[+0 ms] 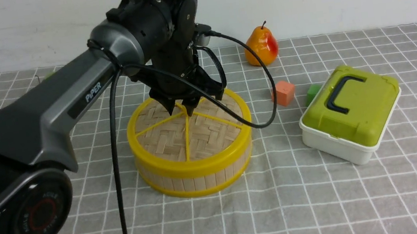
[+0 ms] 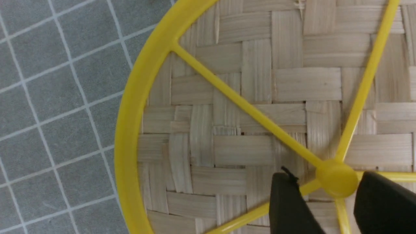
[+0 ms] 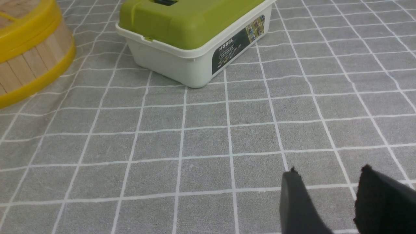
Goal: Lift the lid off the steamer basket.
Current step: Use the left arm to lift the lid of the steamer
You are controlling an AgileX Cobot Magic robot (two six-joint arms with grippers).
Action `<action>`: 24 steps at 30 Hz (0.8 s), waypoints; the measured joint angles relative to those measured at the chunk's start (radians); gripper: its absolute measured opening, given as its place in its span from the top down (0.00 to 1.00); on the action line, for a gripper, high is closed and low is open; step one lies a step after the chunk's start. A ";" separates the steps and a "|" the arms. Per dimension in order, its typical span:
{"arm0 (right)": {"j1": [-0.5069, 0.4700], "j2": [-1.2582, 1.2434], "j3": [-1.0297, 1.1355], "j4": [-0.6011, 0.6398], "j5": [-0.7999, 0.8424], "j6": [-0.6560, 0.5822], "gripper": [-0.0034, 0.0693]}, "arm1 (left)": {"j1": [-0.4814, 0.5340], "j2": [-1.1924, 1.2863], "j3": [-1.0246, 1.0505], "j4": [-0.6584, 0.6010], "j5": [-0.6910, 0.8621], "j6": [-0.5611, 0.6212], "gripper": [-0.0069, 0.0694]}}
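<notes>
The lid (image 1: 171,135), woven pale bamboo with a yellow rim and spokes, sits closed on the steamer basket (image 1: 200,180) in the middle of the cloth. My left gripper (image 1: 181,111) points down at the lid's centre. In the left wrist view the left gripper (image 2: 325,175) is open, with one finger (image 2: 287,201) on each side of the yellow centre knob (image 2: 338,178); a small gap shows on one side. My right gripper (image 3: 330,170) is open and empty above bare cloth; it is out of the front view. The basket also shows in the right wrist view (image 3: 26,61).
A white box with a green lid and dark handle (image 1: 351,109) stands right of the basket. An orange cube (image 1: 283,92) and a green cube (image 1: 312,93) lie between them. A pear (image 1: 261,46) stands at the back by the wall. Grey checked cloth covers the table.
</notes>
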 joint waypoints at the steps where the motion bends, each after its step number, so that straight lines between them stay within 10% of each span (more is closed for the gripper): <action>1: 0.000 0.000 0.000 0.000 0.000 0.000 0.62 | 0.000 0.000 0.000 -0.006 -0.001 0.000 0.56; 12: 0.000 0.000 0.000 0.000 0.000 0.000 0.62 | 0.000 0.024 -0.003 -0.019 -0.012 -0.002 0.76; 24: 0.000 0.000 0.000 0.000 0.000 0.000 0.62 | 0.000 0.000 -0.097 -0.001 0.000 -0.022 0.77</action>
